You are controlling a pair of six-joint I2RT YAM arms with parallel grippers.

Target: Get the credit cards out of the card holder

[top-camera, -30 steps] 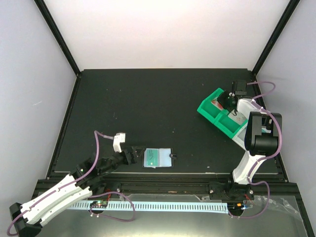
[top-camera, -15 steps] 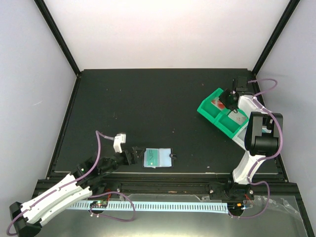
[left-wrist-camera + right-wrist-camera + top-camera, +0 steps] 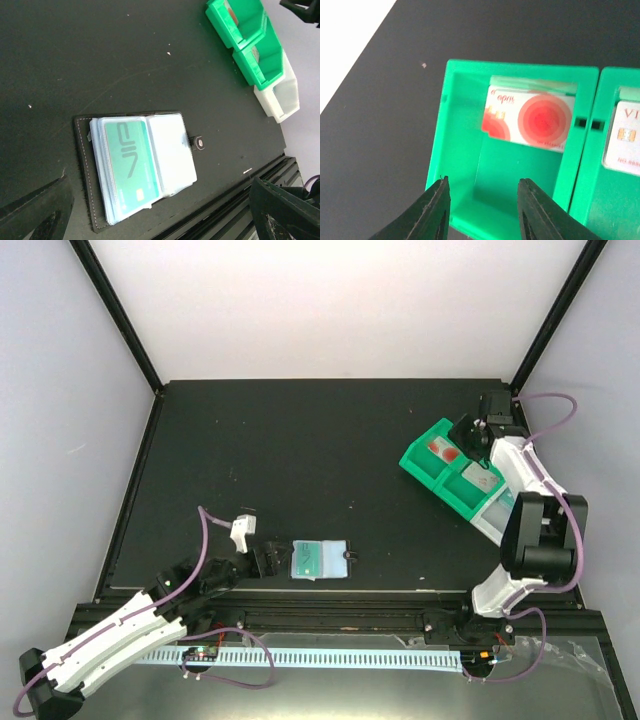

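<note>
The card holder (image 3: 322,560) lies open near the table's front edge, and a teal card (image 3: 132,162) shows in its clear pockets (image 3: 172,150). My left gripper (image 3: 268,560) is open just left of it, touching nothing; its fingers (image 3: 35,215) frame the left wrist view. A white card with red marks (image 3: 530,117) leans inside the end compartment of the green tray (image 3: 440,125). A pale grey card (image 3: 627,135) sits in the neighbouring compartment. My right gripper (image 3: 483,182) hangs open above the end compartment, with nothing between its fingers.
The tray (image 3: 420,458) sits at the back right, running diagonally, with a clear compartment (image 3: 497,515) at its near end. The holder's snap tab (image 3: 201,142) points right. The table's front rail (image 3: 350,610) runs just below the holder.
My right gripper has opened and drawn up and back from the tray's end compartment, leaving the white and red card in it. The left gripper has barely moved beside the holder.
</note>
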